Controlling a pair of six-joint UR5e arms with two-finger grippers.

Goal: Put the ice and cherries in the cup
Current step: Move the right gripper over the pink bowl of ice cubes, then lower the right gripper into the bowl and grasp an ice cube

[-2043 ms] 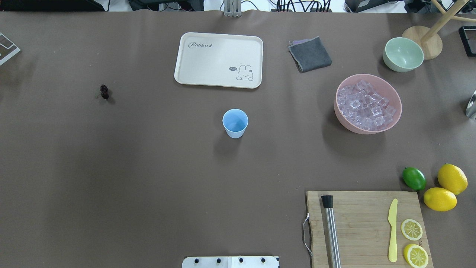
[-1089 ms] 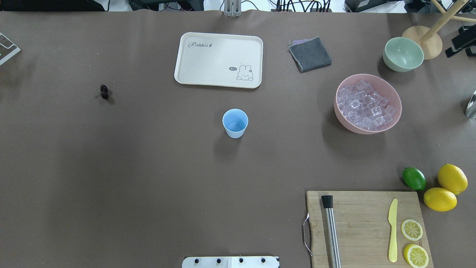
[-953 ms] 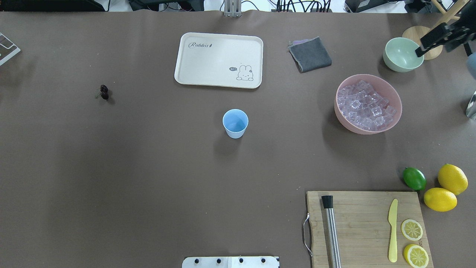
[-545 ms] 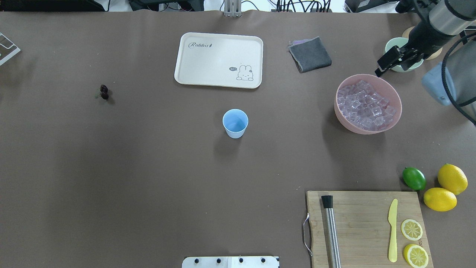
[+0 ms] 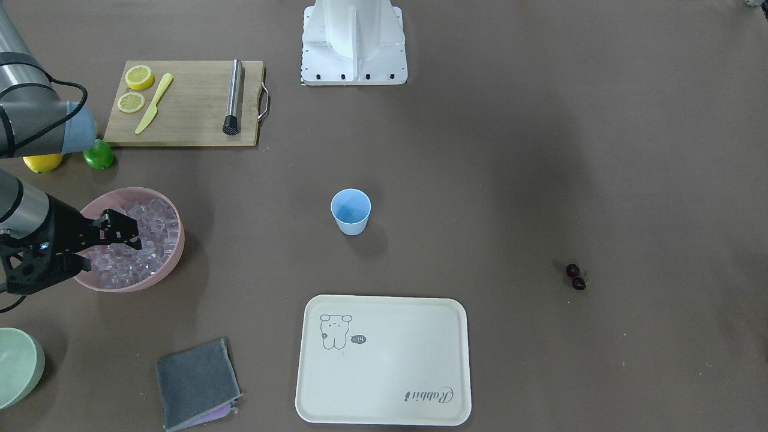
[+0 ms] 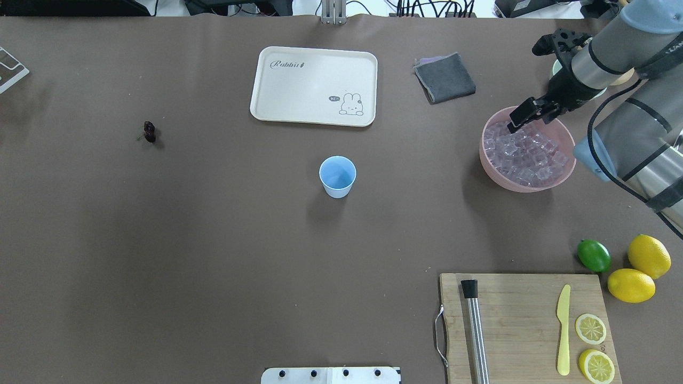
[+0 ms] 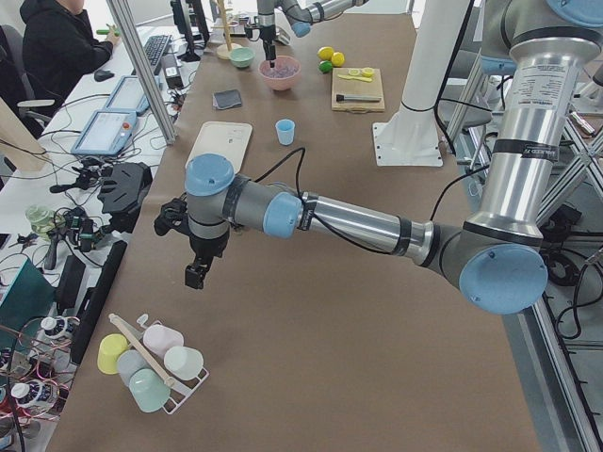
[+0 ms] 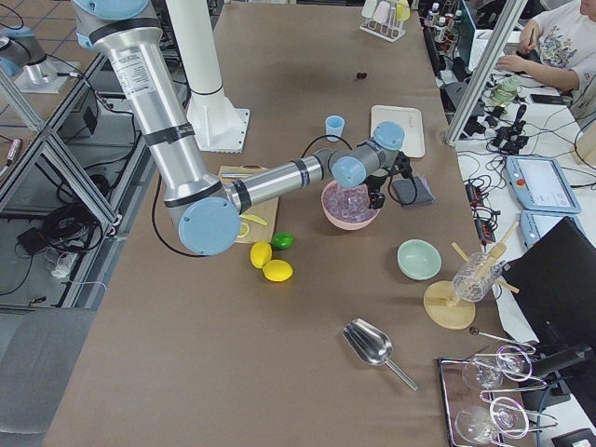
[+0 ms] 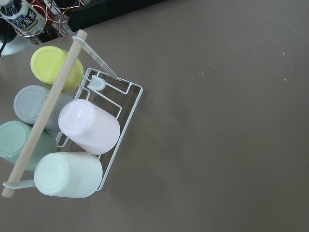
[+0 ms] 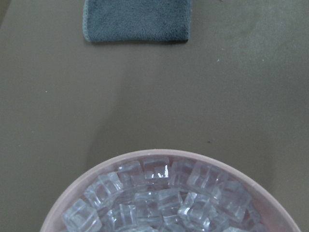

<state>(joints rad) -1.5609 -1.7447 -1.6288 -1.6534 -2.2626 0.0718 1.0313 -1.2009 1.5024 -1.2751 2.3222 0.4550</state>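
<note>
The light-blue cup (image 6: 337,176) stands upright and empty mid-table, and also shows in the front view (image 5: 350,210). The ice (image 6: 525,154) fills a pink bowl (image 6: 499,181) on the right, and fills the bottom of the right wrist view (image 10: 164,198). The two dark cherries (image 6: 149,132) lie far left on the table. My right gripper (image 6: 518,120) hangs open and empty over the bowl's far rim, just above the ice (image 5: 137,236). My left gripper (image 7: 195,275) shows only in the left side view, over the table's left end. It is empty, but I cannot tell whether it is open or closed.
A cream tray (image 6: 314,85) and a grey cloth (image 6: 444,78) lie at the back. A pale green bowl (image 5: 15,366) sits beyond the pink bowl. A cutting board (image 6: 525,325) with muddler, knife and lemon slices, a lime (image 6: 594,255) and lemons (image 6: 648,256) are front right. A cup rack (image 9: 72,135) lies below the left wrist.
My right arm has come in from the right edge and moved its gripper from over the green bowl to over the pink bowl's ice. The cup and cherries have not moved.
</note>
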